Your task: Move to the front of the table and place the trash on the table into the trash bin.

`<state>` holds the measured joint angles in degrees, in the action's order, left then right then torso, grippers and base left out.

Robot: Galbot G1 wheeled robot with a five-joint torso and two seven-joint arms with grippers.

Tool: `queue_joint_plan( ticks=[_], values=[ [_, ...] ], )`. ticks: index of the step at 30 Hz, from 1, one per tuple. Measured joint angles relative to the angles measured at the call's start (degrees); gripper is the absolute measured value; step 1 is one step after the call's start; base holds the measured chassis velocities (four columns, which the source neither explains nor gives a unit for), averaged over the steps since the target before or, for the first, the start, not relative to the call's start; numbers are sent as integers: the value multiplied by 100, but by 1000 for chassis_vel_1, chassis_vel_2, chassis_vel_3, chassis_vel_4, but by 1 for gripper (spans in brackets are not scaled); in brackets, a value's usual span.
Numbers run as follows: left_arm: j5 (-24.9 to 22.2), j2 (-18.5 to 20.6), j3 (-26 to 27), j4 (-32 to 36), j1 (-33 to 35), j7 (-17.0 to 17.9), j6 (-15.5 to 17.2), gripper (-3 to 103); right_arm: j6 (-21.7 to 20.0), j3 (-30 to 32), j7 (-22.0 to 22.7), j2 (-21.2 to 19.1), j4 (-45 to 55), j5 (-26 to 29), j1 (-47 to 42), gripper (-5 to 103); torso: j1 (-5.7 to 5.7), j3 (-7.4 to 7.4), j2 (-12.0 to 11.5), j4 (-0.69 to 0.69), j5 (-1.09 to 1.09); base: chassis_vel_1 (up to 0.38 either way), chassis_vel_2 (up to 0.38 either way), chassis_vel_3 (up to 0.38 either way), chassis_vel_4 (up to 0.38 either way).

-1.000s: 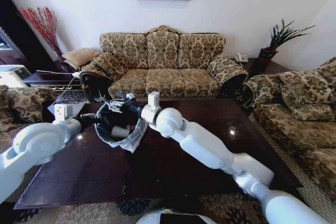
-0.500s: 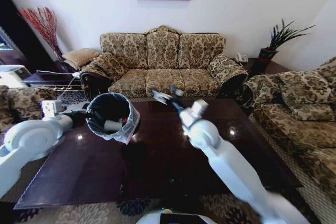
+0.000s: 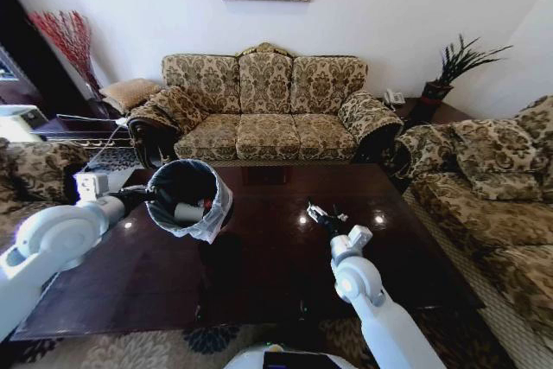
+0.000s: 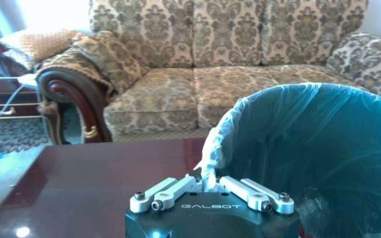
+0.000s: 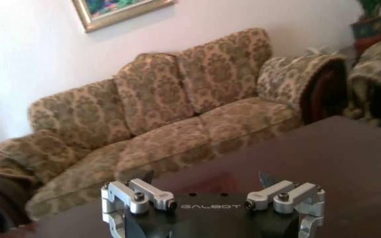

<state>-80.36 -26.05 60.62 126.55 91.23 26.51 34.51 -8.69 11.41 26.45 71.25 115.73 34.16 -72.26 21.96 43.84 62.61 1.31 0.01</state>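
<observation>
Over the left part of the surface (image 3: 259, 257), the left gripper (image 3: 149, 199) holds the trash bin (image 3: 187, 199) up off the wood, tilted, mouth facing the head camera. Fingers (image 4: 170, 188) are pinched narrow on the bin's rim and liner edge; the left wrist view shows that clamp close up, with the liner bag rising right past them. Head view adds what the wrist cam can't see: trash inside the bin, a white cup (image 3: 187, 212) lying on its side plus something red next to it, too small to identify.

Right gripper (image 3: 326, 215) hangs over the middle of the surface, well apart from the bin, on the sofa-facing side of its arm. Right wrist view has its fingers (image 5: 141, 194) spread wide with nothing between them, dark wood below and the patterned sofa (image 5: 177, 124) behind. Head view can't resolve that gap.
</observation>
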Motion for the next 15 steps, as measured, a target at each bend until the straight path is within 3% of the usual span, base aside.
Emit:
queue_joint_plan(
  ticks=[1,3,6,8,11,15],
  values=[
    [0,0,0,0,0,0,0,1,0,0,0,0,0,0,0,100,0,0,0,0,0,-227,-236,211,245],
    [9,3,-19,41,7,-33,0,1,222,23,31,102,-266,-527,-215,100,2,2,-1,-1,2,-203,-182,176,217],
    [8,21,-30,101,-6,-49,0,1,300,60,11,138,-488,-719,-359,100,1,1,-1,-2,6,-123,-135,112,101],
    [10,31,-44,124,-22,-56,-1,1,268,58,10,142,-597,-711,-384,100,1,1,-1,-2,7,0,0,0,0],
    [40,37,-52,154,-27,-56,-1,1,203,48,17,139,-1061,-723,-283,100,0,0,-1,4,-9,15,18,-10,-3],
    [52,22,-47,168,-7,-53,-1,1,202,-2,-4,112,-1453,-688,-151,100,1,1,-1,9,-6,68,67,-26,-13]
  ],
)
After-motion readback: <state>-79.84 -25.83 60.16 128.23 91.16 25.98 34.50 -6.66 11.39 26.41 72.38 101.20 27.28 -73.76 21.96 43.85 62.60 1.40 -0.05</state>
